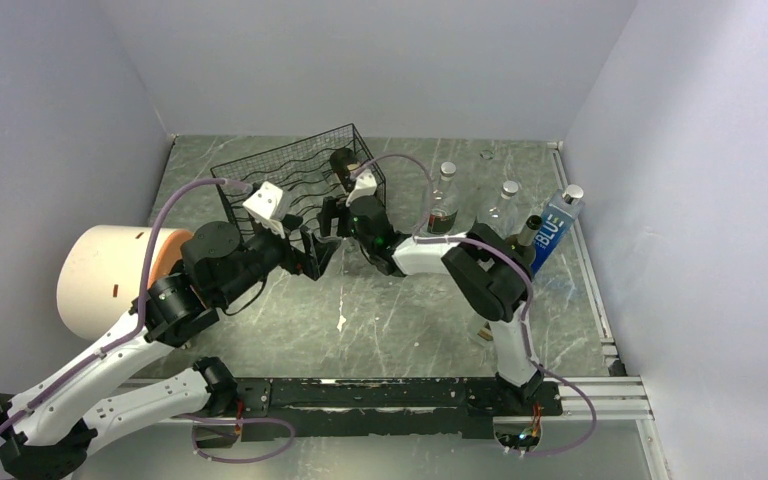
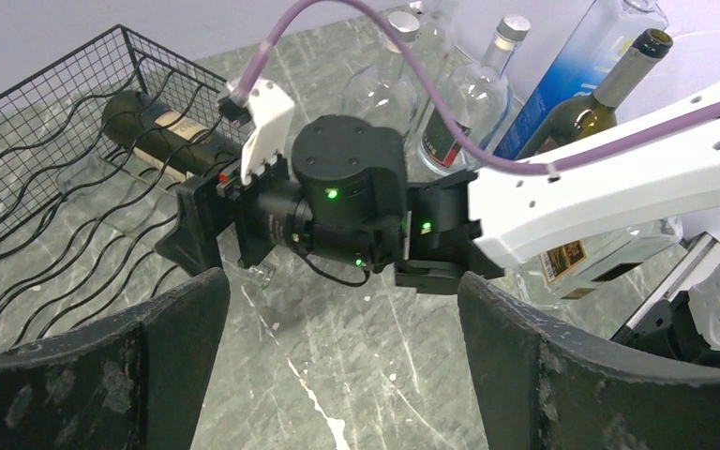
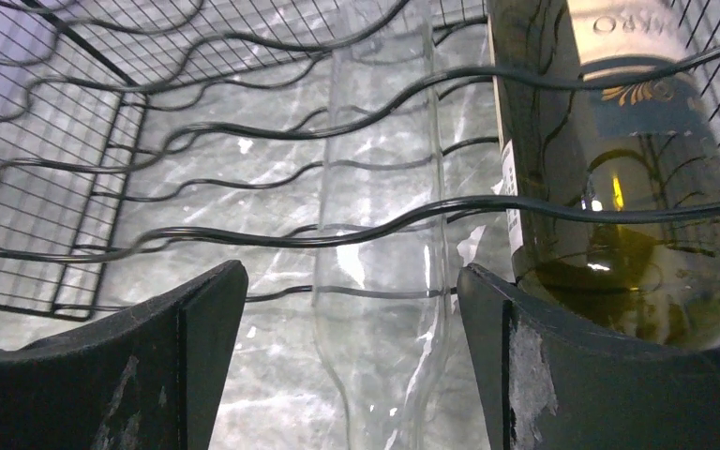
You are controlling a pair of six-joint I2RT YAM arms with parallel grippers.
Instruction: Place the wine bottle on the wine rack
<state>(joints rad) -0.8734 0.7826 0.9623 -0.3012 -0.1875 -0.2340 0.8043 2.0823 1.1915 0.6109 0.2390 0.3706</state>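
Fingers [image 3: 187, 366] of the right gripper [image 3: 352, 277] are spread apart at the near side of the wine rack [image 1: 290, 165]. A clear bottle [image 3: 380, 187] lies among the wavy rods between them, with a gap on each side. Just right of it, the wine bottle [image 3: 619, 187] lies in the rack's right-hand row. The left gripper [image 2: 342, 281] hovers over the table [image 1: 400, 310] near the rack, fingers released and grasping nothing. Other bottles [image 1: 505, 205] stand well to the right.
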